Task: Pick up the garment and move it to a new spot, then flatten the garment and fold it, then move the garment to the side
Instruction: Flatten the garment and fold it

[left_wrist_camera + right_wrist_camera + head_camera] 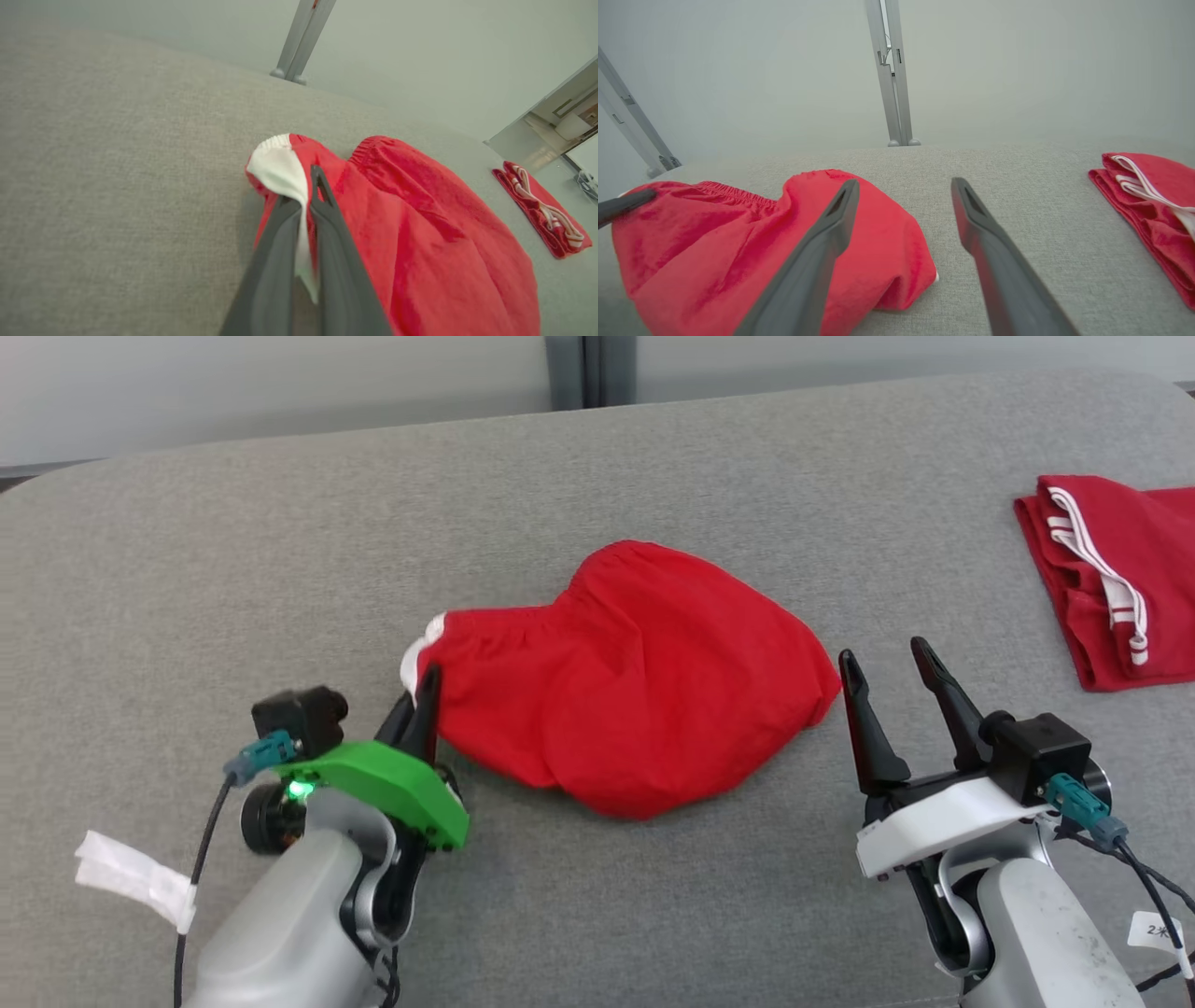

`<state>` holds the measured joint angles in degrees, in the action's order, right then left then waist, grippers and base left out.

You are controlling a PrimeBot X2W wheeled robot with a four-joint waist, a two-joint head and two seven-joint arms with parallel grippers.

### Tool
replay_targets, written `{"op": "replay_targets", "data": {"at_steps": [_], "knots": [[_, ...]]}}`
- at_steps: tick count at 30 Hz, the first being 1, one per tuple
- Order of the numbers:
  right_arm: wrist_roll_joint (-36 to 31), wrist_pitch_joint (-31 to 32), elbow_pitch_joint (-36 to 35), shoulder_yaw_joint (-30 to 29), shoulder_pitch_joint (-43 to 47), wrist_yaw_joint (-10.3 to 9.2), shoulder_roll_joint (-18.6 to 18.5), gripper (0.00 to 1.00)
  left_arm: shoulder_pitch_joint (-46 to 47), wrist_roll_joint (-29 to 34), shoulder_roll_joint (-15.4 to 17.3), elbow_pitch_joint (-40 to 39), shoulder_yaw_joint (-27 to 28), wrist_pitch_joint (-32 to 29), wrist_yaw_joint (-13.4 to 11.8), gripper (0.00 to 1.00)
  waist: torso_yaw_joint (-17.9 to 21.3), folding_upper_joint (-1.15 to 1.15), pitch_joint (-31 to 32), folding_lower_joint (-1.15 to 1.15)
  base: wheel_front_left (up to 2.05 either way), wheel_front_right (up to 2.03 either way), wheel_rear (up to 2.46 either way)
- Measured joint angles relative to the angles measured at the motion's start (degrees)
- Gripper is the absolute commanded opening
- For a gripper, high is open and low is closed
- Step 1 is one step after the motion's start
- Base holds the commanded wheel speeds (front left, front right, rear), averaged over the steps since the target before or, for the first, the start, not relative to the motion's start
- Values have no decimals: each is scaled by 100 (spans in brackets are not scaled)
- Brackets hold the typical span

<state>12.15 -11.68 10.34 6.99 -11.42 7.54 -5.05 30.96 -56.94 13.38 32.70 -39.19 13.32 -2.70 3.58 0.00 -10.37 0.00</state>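
The crumpled red cloth garment lay bunched in the middle of the grey cloth-covered table. Its white-trimmed corner was pinched between the clenched fingers of my left gripper. My right gripper sat just beside the garment's opposite end, fingers spread wide and holding nothing. A folded red garment with white stripes lay well apart at the table's right edge. My worry was the thin bite: I had only a small fold by the trim, so a quick lift could pull it free. Lifting by one corner could also leave the cloth hanging twisted and harder to flatten, and a wide carry might drag it over the folded piece.
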Motion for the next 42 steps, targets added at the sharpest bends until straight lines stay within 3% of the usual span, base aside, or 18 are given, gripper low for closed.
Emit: {"op": "replay_targets", "data": {"at_steps": [1,2,3,10,16,25,30,42], "knots": [[-12,8,-14,-15,23,0,-1,100,-113,5,62,7,-52,-107,-40,0,-65,0,9,0,0,0,0],[-15,21,-19,-30,33,0,-3,100,-187,-8,97,2,-94,-227,-77,34,-114,0,17,0,0,0,0],[-18,26,-29,-42,37,0,-4,100,-259,3,153,-12,-176,-380,-129,100,-173,0,29,0,0,0,0],[-27,85,-103,-41,66,-1,8,100,-277,171,486,-509,-285,-797,-615,100,-352,0,153,0,0,0,0],[-29,99,-87,52,91,-1,32,100,321,209,710,-851,-209,-1327,-823,100,-144,0,175,0,0,0,0],[-73,56,4,204,2,-1,46,100,1407,-94,227,-360,-276,-2506,-806,100,499,0,32,0,0,0,0],[-16,-11,38,322,-118,0,83,100,1854,-334,118,169,-256,-3122,-794,100,921,0,-130,0,0,0,0],[90,-214,174,341,-233,-1,171,100,2650,-265,513,1065,-461,-4332,-898,100,1791,0,-655,0,0,0,0]]}}
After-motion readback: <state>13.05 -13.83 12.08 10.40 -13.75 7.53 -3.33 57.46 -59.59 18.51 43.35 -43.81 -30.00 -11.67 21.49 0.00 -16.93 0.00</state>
